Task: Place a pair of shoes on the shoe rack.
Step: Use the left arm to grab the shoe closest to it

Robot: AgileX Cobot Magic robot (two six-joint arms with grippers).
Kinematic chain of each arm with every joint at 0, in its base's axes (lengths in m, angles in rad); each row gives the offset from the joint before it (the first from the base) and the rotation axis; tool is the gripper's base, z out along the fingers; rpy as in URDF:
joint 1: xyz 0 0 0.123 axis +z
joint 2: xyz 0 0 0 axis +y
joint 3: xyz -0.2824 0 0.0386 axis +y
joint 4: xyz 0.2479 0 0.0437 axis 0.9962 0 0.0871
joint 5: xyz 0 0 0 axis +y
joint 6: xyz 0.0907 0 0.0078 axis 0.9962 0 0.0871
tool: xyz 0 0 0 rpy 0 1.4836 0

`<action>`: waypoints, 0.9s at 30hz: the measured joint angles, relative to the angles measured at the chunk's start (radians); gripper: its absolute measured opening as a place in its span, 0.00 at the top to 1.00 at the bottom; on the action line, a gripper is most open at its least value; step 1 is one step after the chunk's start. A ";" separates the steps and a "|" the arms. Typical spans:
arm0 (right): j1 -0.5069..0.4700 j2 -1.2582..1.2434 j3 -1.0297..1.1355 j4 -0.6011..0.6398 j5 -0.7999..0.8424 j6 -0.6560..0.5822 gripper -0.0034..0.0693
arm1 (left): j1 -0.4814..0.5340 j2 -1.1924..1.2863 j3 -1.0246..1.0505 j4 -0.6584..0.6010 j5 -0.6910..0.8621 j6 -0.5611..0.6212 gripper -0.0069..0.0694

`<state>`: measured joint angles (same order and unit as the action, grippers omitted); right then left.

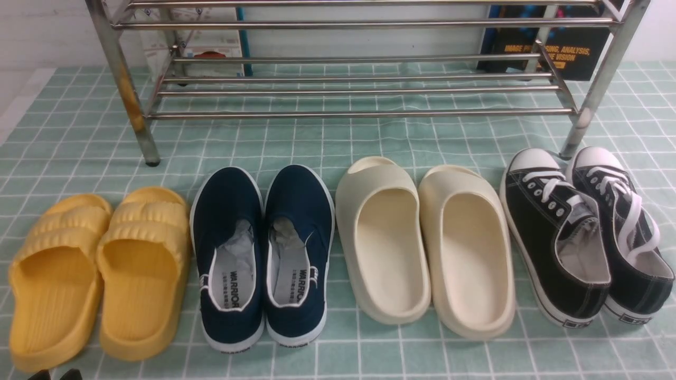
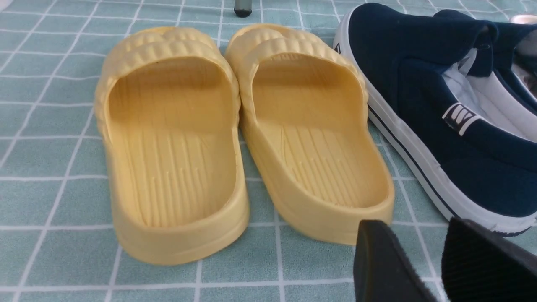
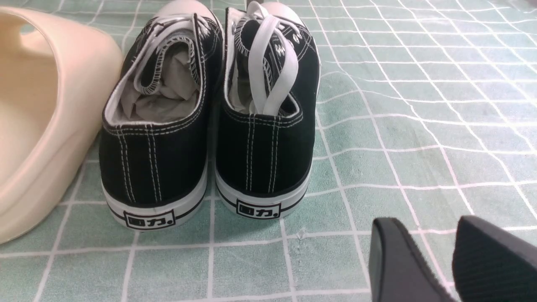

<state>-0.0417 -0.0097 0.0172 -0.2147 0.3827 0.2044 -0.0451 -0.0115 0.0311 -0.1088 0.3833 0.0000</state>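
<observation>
The blue shoes (image 1: 274, 248) point at the rack (image 1: 359, 113). They sit ahead and right of the left gripper (image 2: 413, 226), the nearer one, open and empty.

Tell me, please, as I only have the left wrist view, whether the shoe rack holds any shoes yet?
Observer: No; in the front view the shoe rack carries no shoes on its visible tiers.
Operator: Thank you. Where do the navy slip-ons sit?
Observer: Side by side on the cloth, toes toward the rack, between the yellow slides and the cream slides.
Operator: And the right gripper?
Observer: Its jaws stand apart on nothing, behind the heels of the black sneakers.
</observation>
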 joint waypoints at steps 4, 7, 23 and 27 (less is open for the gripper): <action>0.000 0.000 0.000 0.000 0.000 0.000 0.61 | 0.000 0.000 0.000 -0.046 -0.019 0.000 0.60; 0.000 0.000 0.000 0.000 0.000 0.000 0.61 | 0.000 0.000 0.000 -0.141 -0.051 -0.026 0.60; 0.000 0.000 0.000 0.000 0.000 0.000 0.61 | 0.000 0.000 0.000 -1.052 -0.196 -0.304 0.60; 0.000 0.000 0.000 0.000 0.000 0.000 0.61 | 0.000 0.000 0.000 -1.062 -0.204 -0.300 0.60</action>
<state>-0.0417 -0.0097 0.0172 -0.2147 0.3827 0.2044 -0.0451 -0.0115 0.0311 -1.1710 0.1795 -0.3002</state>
